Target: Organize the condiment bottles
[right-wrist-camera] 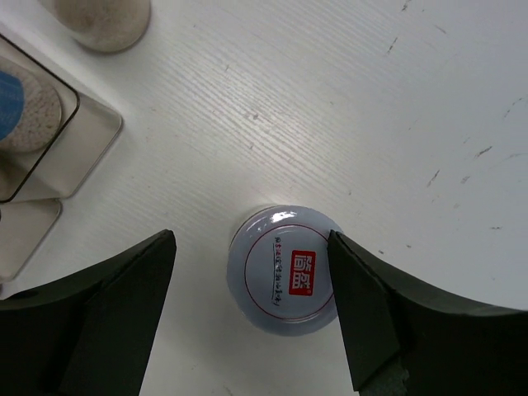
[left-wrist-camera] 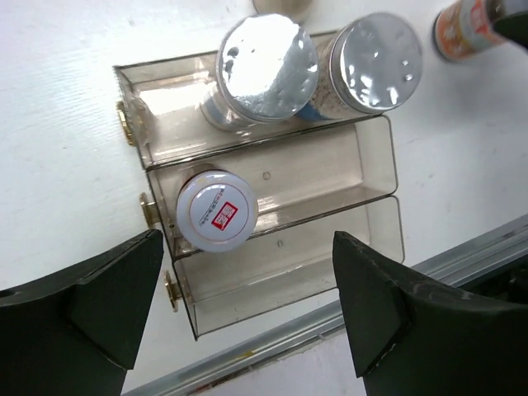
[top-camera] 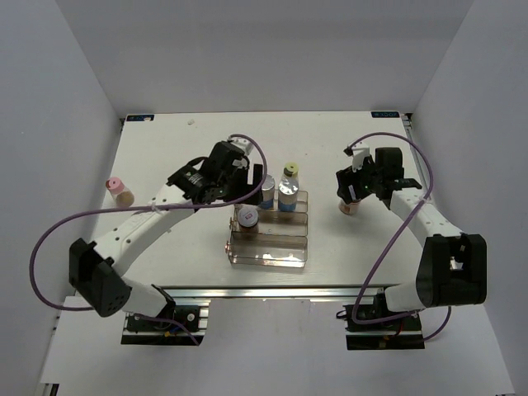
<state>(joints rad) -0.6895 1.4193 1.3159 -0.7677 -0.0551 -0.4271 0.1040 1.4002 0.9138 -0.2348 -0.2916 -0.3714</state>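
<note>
While the white-red-lidded jar [right-wrist-camera: 285, 271] stands on the table [right-wrist-camera: 412, 99] toward its right edge, the right tool [right-wrist-camera: 250, 239] straddles it, jaws wide, off-centre. Closing so could topple it. The left tool [left-wrist-camera: 247, 235] hangs wide and empty above the rack [left-wrist-camera: 363, 165].

The top external camera looks steeply down from high behind the near edge, over the whole white table [top-camera: 165, 148]. The left wrist camera faces down, close above the clear plastic tiered rack [left-wrist-camera: 363, 177]. The right wrist camera sits even closer over a white-lidded jar with a red mark [right-wrist-camera: 289, 271]. Both wrist views share the rack, and probably that jar.
</note>
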